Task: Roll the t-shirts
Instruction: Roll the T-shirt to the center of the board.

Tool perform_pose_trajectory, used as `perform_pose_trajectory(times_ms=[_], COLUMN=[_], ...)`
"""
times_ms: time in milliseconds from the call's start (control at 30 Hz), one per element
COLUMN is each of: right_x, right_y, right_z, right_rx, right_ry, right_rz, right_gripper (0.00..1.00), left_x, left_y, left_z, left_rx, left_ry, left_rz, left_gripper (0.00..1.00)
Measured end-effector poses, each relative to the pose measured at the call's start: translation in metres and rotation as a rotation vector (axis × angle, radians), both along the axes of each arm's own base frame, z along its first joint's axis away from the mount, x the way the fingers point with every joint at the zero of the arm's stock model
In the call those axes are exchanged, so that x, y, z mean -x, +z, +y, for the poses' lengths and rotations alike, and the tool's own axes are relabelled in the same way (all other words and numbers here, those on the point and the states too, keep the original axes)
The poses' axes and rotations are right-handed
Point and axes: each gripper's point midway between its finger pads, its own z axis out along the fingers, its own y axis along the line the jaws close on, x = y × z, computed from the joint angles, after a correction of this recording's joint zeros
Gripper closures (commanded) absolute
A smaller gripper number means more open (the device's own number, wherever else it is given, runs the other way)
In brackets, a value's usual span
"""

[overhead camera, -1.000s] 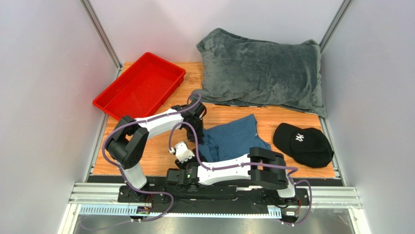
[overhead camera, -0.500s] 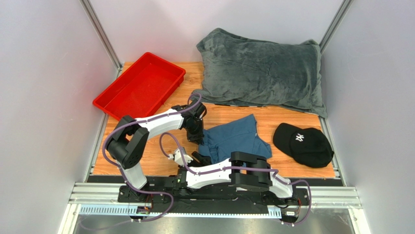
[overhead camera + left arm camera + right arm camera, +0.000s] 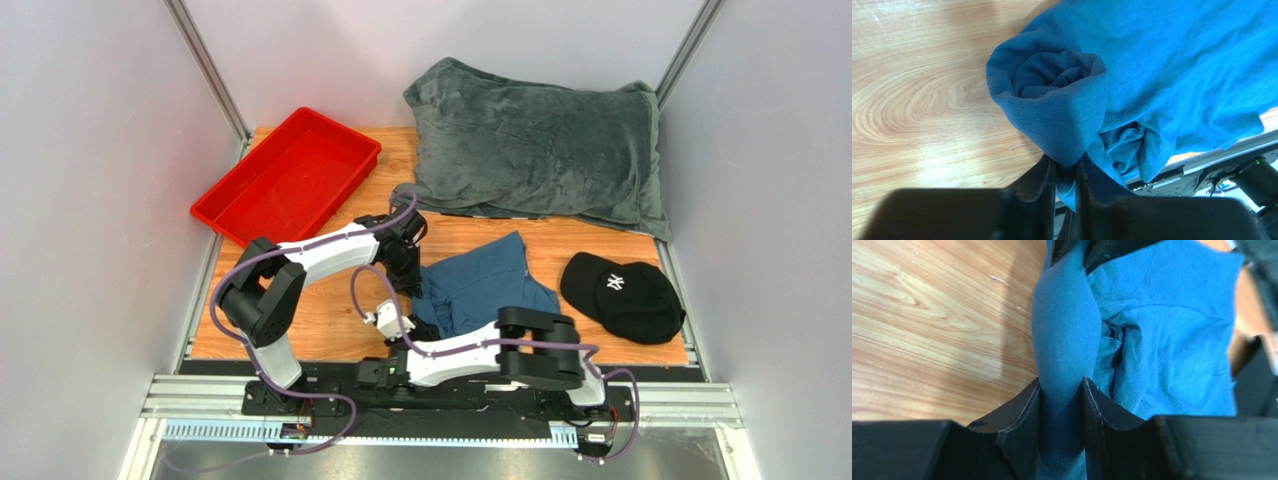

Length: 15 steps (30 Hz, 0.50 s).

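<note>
Mid-roll, the tee is pinched by the left end effector and right end effector; turning it rightward seems needed next

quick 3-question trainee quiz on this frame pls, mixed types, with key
1. True or false: the left gripper and the right gripper both pinch the blue t-shirt.
2. In the top view, which item lies just right of the t-shirt?
3. The red tray holds: A) nothing, B) a rolled shirt, C) socks.
Key: 1 true; 2 the black cap; 3 A.
</note>
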Motion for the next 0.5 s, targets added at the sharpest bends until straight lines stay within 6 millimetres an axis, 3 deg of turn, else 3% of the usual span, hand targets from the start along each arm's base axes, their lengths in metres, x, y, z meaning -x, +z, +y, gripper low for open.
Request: perform_pose_trajectory(times_ms=[100, 200, 500], right_x=[0.001, 0.002, -0.013], right_y=[0.006, 0.011, 0.004], right_z=[-0.004, -0.010, -0.030], right_rx=[-0.113, -0.244, -0.729], right_ry=[-0.006, -0.018, -0.136], right_rz=[0.041, 0.101, 0.347], right_gripper=[0.66, 0.66, 0.66], left_x=[-0.001, -0.007, -0.027], left_y=[0.005, 0.011, 0.046], left_z=[-0.003, -0.005, -0.001], left_rx=[0.013, 0.030, 0.118], left_ry=[-0.014, -0.026, -0.015], left_rz=[-0.003, -0.019, -0.103], left_gripper=[0.54, 0.47, 0.49])
